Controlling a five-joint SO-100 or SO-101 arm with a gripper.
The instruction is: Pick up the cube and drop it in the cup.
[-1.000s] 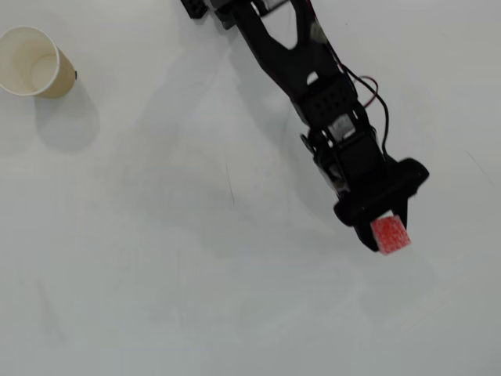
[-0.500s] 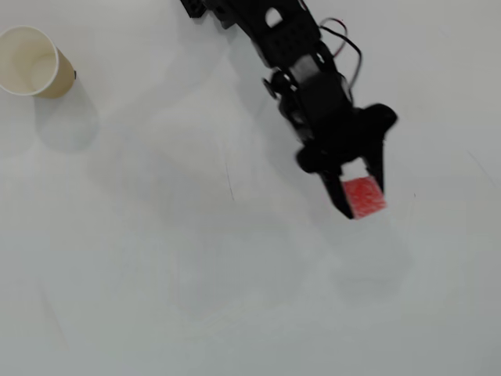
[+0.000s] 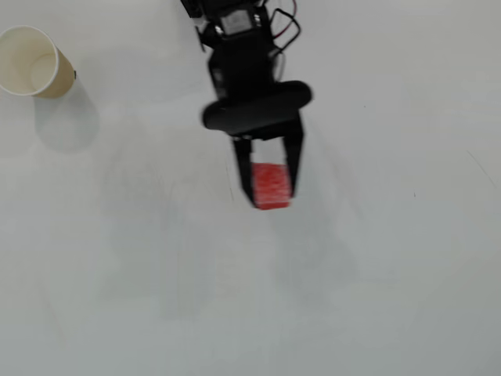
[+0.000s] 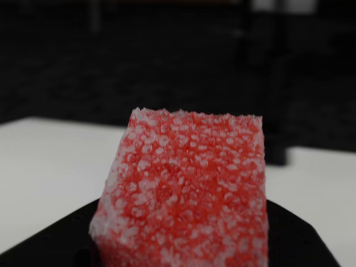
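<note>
No readable text, label, brand, number or sign anywhere in either view. Plain outer wall on the cup [image 3: 56,77], with no print to be made out. Only white speckles on the cube [image 4: 183,192], no lettering.

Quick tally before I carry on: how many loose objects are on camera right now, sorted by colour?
Red: 1, the cube, held between the gripper fingers above the table.
Cream-white: 1, the cup, upright at the far left of the overhead view.
Total: 2.
</note>
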